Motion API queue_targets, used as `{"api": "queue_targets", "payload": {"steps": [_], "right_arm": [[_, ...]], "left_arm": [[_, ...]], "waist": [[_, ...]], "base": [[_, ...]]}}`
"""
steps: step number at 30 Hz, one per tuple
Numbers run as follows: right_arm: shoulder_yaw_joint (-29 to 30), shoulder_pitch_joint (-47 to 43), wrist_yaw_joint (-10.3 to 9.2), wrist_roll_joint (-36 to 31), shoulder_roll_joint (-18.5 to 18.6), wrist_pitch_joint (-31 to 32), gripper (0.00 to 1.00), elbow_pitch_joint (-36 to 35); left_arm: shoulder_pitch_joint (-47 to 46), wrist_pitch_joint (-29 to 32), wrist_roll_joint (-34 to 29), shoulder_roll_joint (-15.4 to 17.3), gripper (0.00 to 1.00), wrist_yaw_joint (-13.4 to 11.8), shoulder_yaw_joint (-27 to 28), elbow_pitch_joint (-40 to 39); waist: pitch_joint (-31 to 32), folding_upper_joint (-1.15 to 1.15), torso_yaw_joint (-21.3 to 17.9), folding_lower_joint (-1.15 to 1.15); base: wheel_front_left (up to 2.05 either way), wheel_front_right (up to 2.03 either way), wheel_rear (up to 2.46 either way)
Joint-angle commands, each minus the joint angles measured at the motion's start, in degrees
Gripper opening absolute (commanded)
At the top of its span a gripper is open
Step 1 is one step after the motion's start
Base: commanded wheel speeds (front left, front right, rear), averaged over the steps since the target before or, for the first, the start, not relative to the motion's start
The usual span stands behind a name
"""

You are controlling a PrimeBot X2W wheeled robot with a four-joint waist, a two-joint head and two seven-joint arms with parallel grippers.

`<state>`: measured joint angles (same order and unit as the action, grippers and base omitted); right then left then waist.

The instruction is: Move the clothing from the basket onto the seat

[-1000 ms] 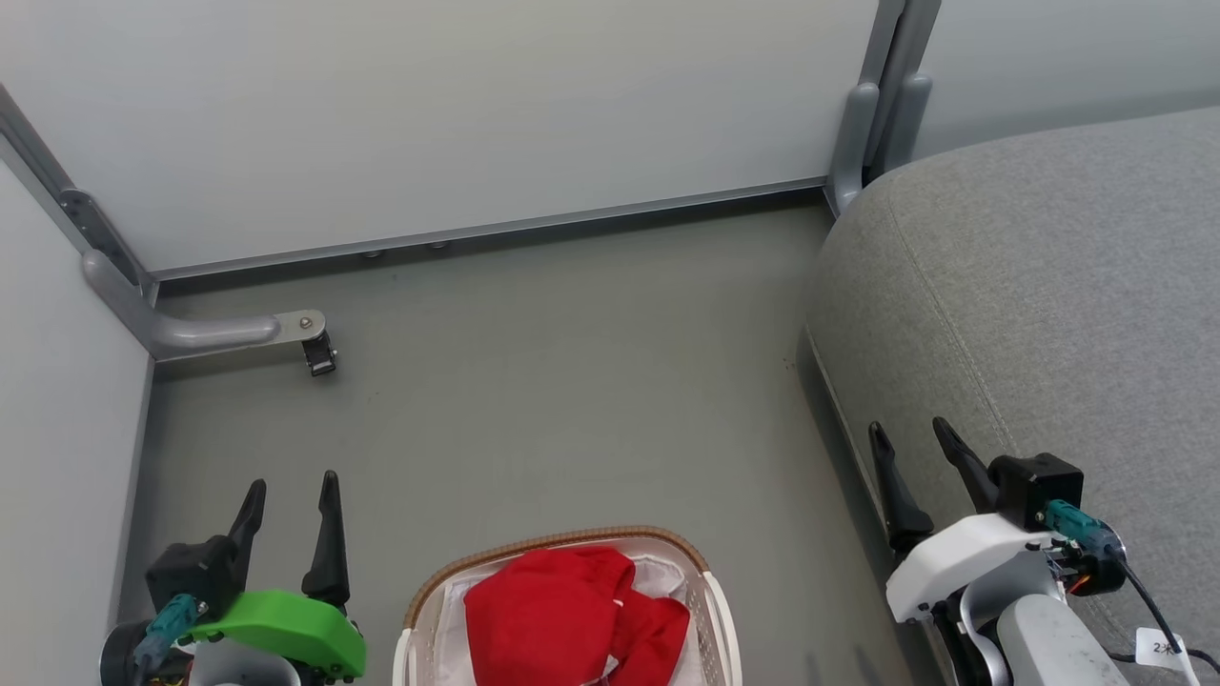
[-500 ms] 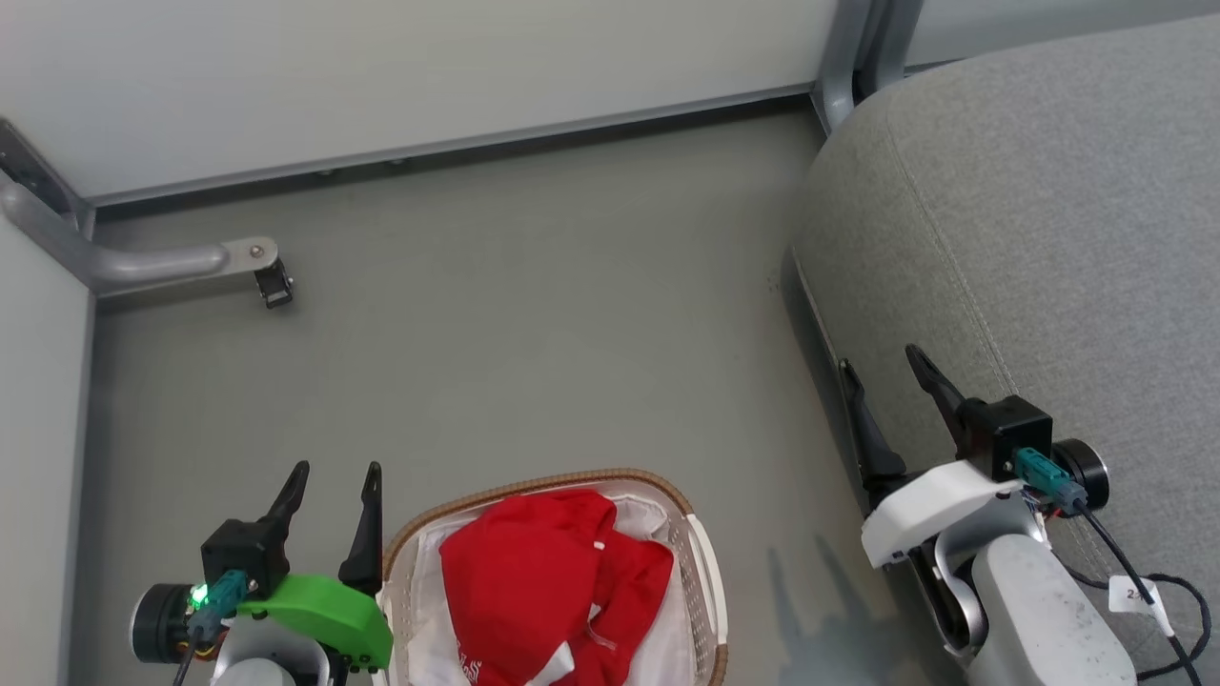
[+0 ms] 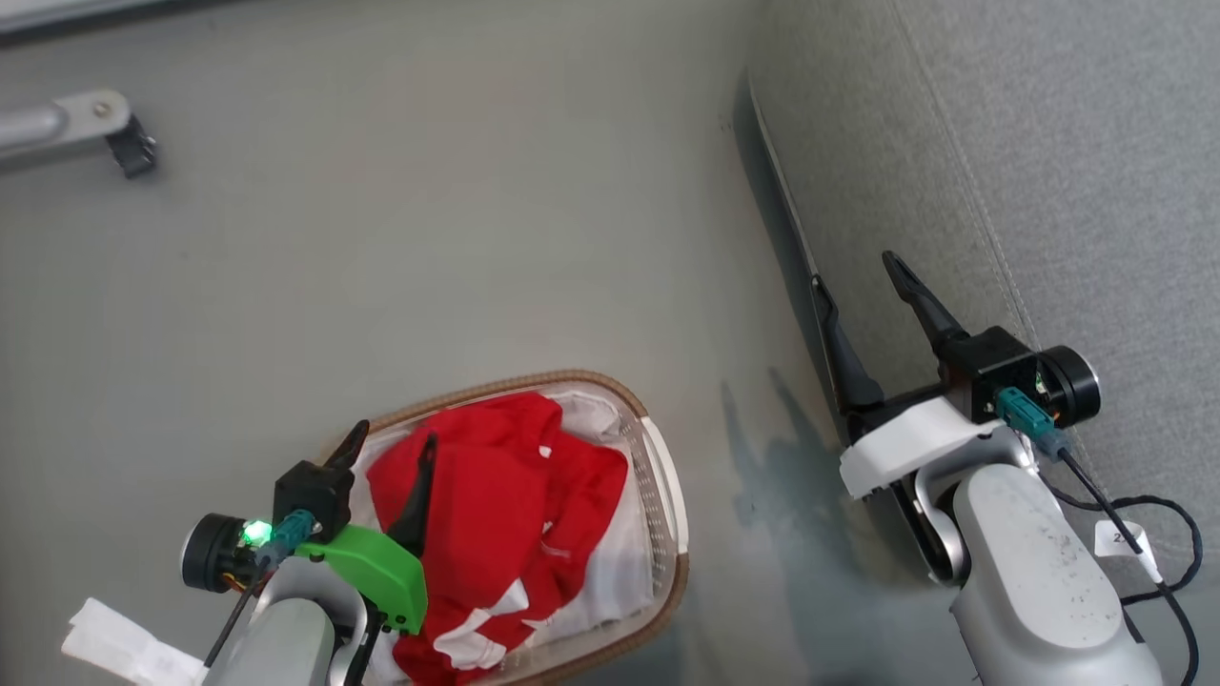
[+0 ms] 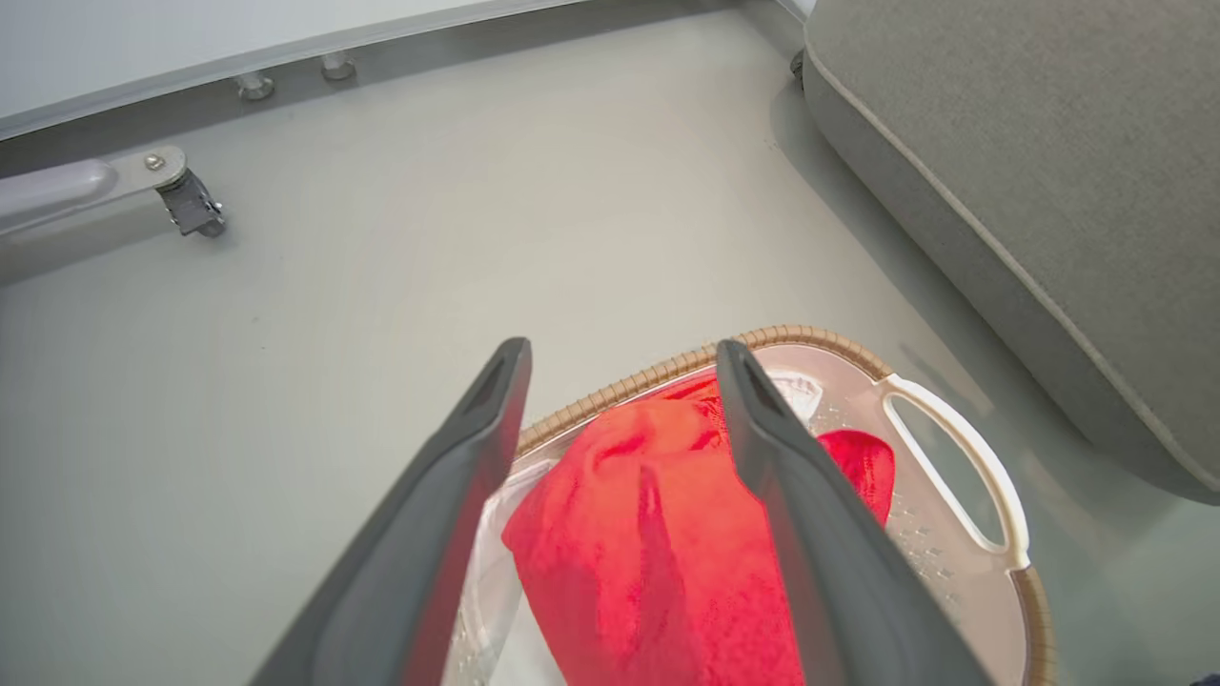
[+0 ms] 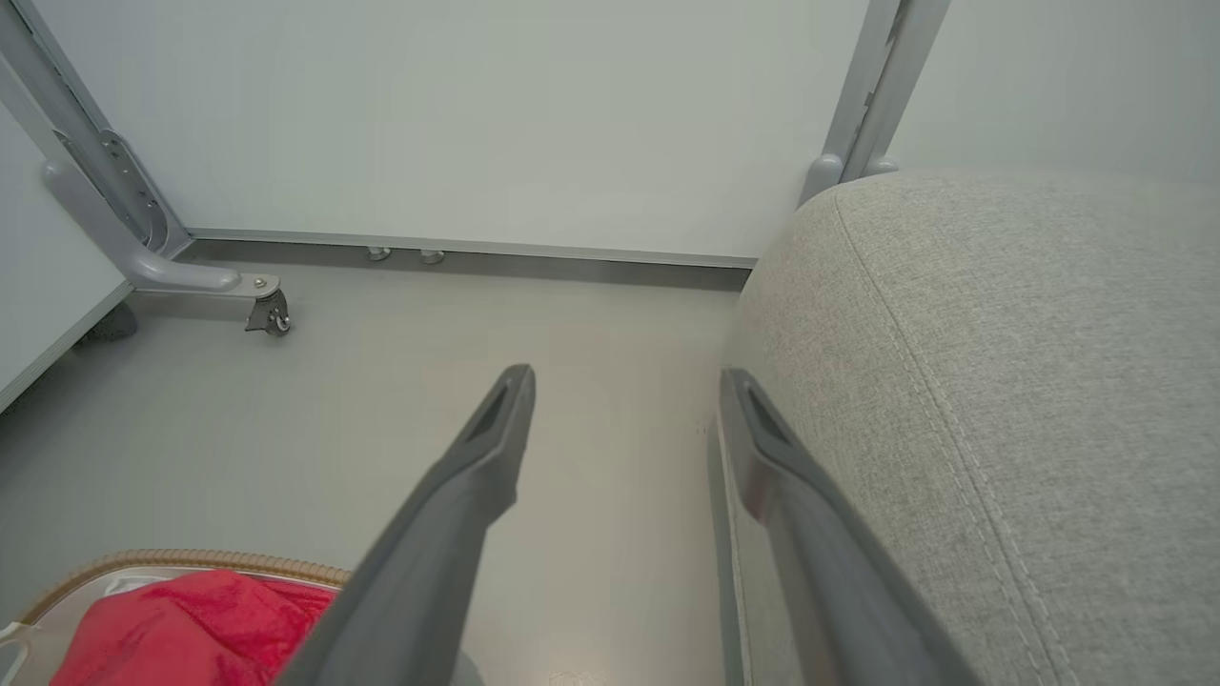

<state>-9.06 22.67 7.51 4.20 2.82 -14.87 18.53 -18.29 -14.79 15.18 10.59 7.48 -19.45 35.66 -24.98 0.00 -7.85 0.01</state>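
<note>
Grey floor (image 3: 381, 238) is taking up most of the head view, and a grey metal leg with a small black caster (image 3: 129, 152) is sticking in at the upper left of the frame, well apart from everything else. A white tag on a black cable (image 3: 1117, 539) is hanging by the right arm at the lower right, and a scrap of white paper (image 3: 119, 648) is showing at the lower left corner. The basket (image 3: 496, 383) is sitting on the floor at the lower middle of the frame, with the clothing (image 3: 496, 495) lying heaped inside it over a plain white sheet (image 3: 610, 572). The seat (image 3: 1048, 143) is filling the upper right, with a strip of bare floor lying between it and the basket. The left tool (image 3: 396, 434) is hanging over the near left part of the basket with its fingers spread wide and gripping nothing; the red heap is lying below and between them, and whether the tips are touching the cloth cannot be told. The right tool (image 3: 855, 270) is also standing fully spread and empty at the seat's front edge, one finger over the floor and the other over the grey fabric.
</note>
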Motion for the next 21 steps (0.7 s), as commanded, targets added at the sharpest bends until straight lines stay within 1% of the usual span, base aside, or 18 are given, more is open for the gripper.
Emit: {"api": "queue_targets", "payload": {"steps": [1,4,12,16,21], "right_arm": [[-0.2,1.2,-0.04,-1.0,0.2,-0.4,1.00,-0.5],[-0.5,2.0,-0.04,-0.4,0.2,-0.4,1.00,-1.3],[-1.1,3.6,-0.04,0.2,0.2,-0.4,1.00,-2.4],[-1.4,4.0,-0.04,0.7,0.2,-0.4,1.00,-3.1],[-1.9,4.3,-0.04,1.7,0.2,-0.4,1.00,-3.8]], "left_arm": [[-2.0,-0.5,0.3,1.1,1.00,0.0,-0.9,1.4],[-4.9,-0.4,2.2,1.5,1.00,0.0,-3.3,5.5],[-10.4,-0.4,4.3,3.3,1.00,0.0,-6.0,14.2],[-12.8,-0.4,6.1,3.8,1.00,0.0,-7.0,16.0],[-15.3,-0.4,8.6,5.1,1.00,0.0,-10.8,19.2]], "waist": [[-7.2,0.00,-3.8,-0.01],[-10.3,0.00,-4.4,-0.01],[-15.7,0.00,-5.1,-0.01],[-17.8,0.00,-5.5,-0.01],[-19.8,0.00,-6.2,-0.01]], "base": [[0.00,0.00,0.00],[0.00,0.00,0.00],[0.00,0.00,0.00],[0.00,0.00,0.00],[0.00,0.00,0.00]]}}
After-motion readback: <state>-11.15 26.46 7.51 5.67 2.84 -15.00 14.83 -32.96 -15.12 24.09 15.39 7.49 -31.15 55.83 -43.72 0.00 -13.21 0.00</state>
